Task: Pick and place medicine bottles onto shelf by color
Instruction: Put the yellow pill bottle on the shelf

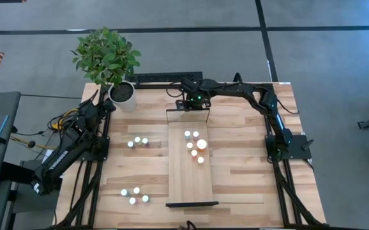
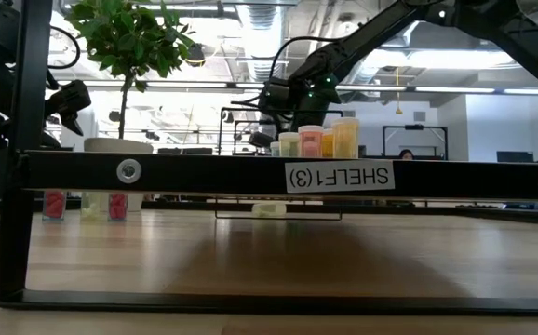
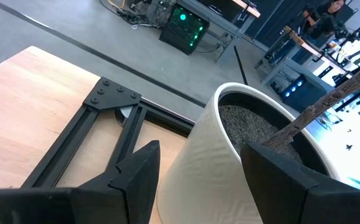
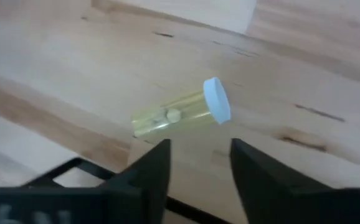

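A yellow medicine bottle (image 4: 174,117) with a white cap lies on its side on the wood by the far end of the shelf (image 1: 191,185); it also shows in the low view (image 2: 269,209). My right gripper (image 4: 198,149) hangs open just above it and touches nothing. Several bottles (image 1: 194,145) stand upright on the shelf. Two groups of bottles (image 1: 138,142) (image 1: 135,195) stand on the table to the shelf's left. My left gripper (image 3: 200,148) waits open at the far left, beside the white plant pot (image 3: 230,155).
The potted plant (image 1: 108,54) stands at the table's far left corner. The shelf's black end frame (image 2: 250,174) crosses the low view near the camera. Bare tabletop (image 1: 255,166) lies right of the shelf.
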You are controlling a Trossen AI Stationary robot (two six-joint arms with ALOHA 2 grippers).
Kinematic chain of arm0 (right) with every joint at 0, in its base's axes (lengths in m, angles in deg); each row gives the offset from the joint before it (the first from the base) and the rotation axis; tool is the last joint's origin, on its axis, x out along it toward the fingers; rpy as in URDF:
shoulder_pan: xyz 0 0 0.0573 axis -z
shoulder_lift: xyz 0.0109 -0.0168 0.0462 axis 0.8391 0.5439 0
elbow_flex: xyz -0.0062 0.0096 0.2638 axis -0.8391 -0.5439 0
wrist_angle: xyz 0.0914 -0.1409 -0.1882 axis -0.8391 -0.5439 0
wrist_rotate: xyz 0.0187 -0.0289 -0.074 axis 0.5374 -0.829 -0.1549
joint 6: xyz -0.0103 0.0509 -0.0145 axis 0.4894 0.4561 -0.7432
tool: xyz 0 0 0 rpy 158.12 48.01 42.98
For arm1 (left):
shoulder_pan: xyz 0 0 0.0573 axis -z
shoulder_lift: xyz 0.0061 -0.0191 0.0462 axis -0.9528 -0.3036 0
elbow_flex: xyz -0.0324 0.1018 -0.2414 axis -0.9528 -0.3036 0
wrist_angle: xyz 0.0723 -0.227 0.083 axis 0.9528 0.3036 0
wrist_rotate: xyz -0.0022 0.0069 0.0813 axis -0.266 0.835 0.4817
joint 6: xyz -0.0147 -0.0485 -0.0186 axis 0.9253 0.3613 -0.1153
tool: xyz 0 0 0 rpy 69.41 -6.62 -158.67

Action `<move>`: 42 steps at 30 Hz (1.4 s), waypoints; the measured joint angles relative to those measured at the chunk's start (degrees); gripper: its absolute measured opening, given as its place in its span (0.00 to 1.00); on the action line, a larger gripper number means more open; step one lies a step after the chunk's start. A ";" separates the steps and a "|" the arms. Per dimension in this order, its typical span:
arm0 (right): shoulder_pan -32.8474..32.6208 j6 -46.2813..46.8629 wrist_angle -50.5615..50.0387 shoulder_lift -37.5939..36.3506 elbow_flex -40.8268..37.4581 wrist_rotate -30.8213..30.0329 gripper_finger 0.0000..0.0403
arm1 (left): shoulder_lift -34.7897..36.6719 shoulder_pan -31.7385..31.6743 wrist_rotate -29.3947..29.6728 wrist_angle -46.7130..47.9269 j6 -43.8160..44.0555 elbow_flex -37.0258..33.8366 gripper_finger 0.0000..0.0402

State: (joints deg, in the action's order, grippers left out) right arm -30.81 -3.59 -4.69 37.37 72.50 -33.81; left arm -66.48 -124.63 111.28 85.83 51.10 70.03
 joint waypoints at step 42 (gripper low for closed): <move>-2.43 37.65 3.58 2.39 -0.01 -11.78 0.97 | -0.02 0.00 0.00 0.00 0.00 -0.01 0.52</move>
State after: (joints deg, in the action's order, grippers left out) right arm -33.24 34.05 -1.11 39.77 72.49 -45.59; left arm -66.51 -124.63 111.28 85.83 51.10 70.03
